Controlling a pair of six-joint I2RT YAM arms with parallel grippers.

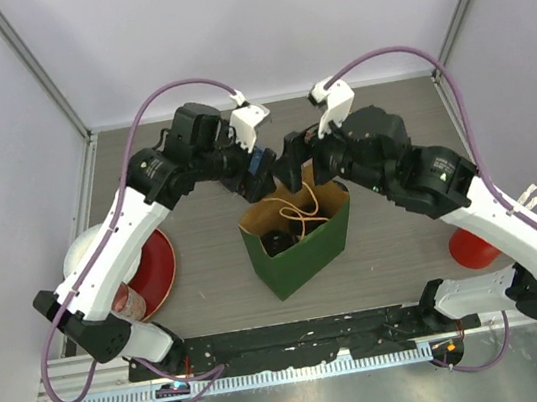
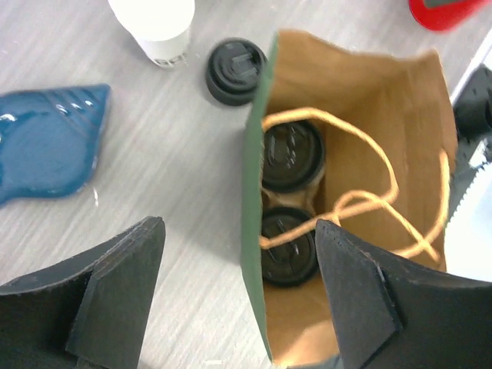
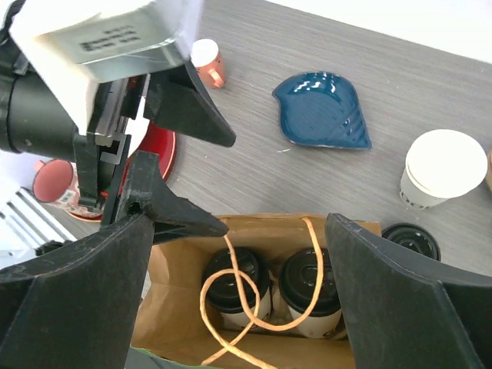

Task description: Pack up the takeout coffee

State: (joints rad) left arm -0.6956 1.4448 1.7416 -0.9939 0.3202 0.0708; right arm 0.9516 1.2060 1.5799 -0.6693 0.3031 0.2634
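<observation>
A green paper bag [image 1: 306, 251] with a brown inside stands mid-table. Two cream-white coffee cups with black lids [image 3: 234, 280] [image 3: 311, 288] stand inside it under the twine handles; they also show in the left wrist view [image 2: 292, 154] [image 2: 288, 246]. A third paper cup [image 3: 438, 169] stands unlidded on the table beyond the bag, with a loose black lid [image 3: 411, 240] beside it. My left gripper [image 2: 240, 227] is open and empty above the bag's rim. My right gripper [image 3: 238, 223] is open and empty above the bag's mouth.
A blue leaf-shaped dish [image 3: 323, 108] lies behind the bag. A small cup with a pink handle [image 3: 207, 61] stands at the far side. A red plate [image 1: 152, 269] lies at the left. A red cup [image 1: 473, 246] stands at the right.
</observation>
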